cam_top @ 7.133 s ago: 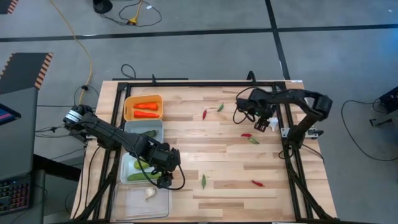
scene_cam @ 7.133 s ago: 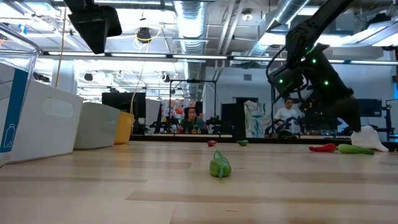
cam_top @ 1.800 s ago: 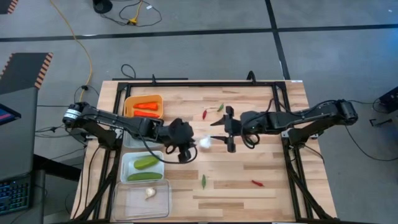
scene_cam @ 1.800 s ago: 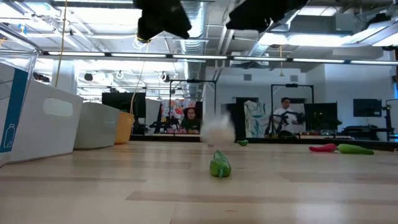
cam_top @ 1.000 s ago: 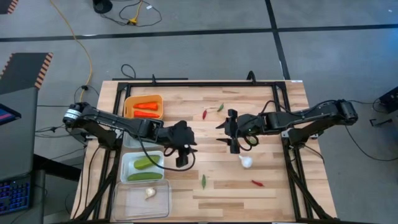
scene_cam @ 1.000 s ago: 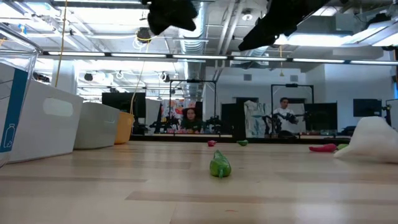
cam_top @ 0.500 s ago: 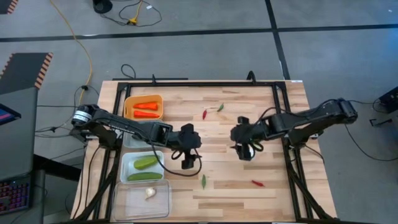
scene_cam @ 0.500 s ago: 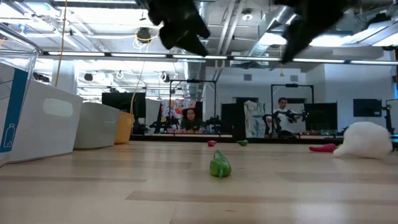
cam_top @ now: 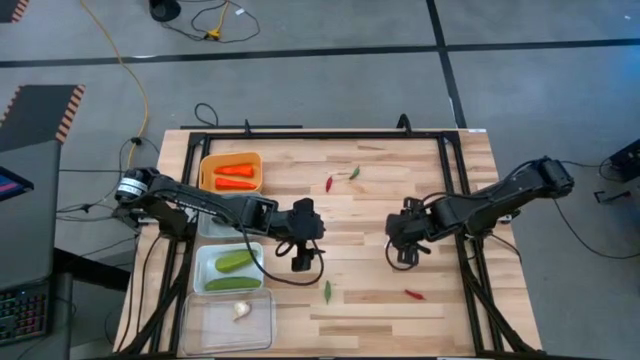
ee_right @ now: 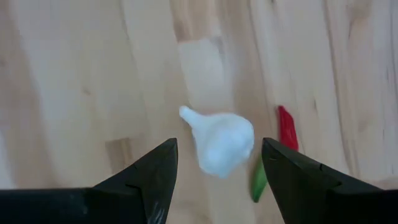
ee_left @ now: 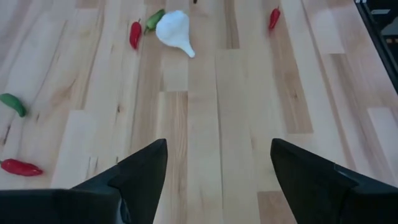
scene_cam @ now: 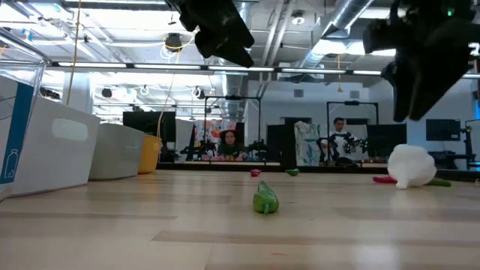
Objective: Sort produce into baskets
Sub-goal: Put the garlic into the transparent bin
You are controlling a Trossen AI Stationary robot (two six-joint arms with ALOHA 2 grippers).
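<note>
one garlic bulb (ee_right: 222, 144) lies loose on the wooden surface (cam_top: 370, 280), beside a red chili (ee_right: 286, 127) and a green chili (ee_right: 258, 180), directly under the right gripper (cam_top: 404, 250), whose fingers are spread and empty. the left gripper (cam_top: 302, 262) hovers mid-surface, released, near the white basket (cam_top: 205, 271) holding two cucumbers (cam_top: 233, 262).

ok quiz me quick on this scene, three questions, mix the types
1. True or false: the right gripper is holding the garlic bulb.
2. What lies in the yellow-orange basket? A) carrots B) chili peppers C) nothing
3. Fill in: the white basket holds ___ cucumbers.

Key: 1 false, the bulb lies loose below the open gripper; 2 A; 3 two.
</note>
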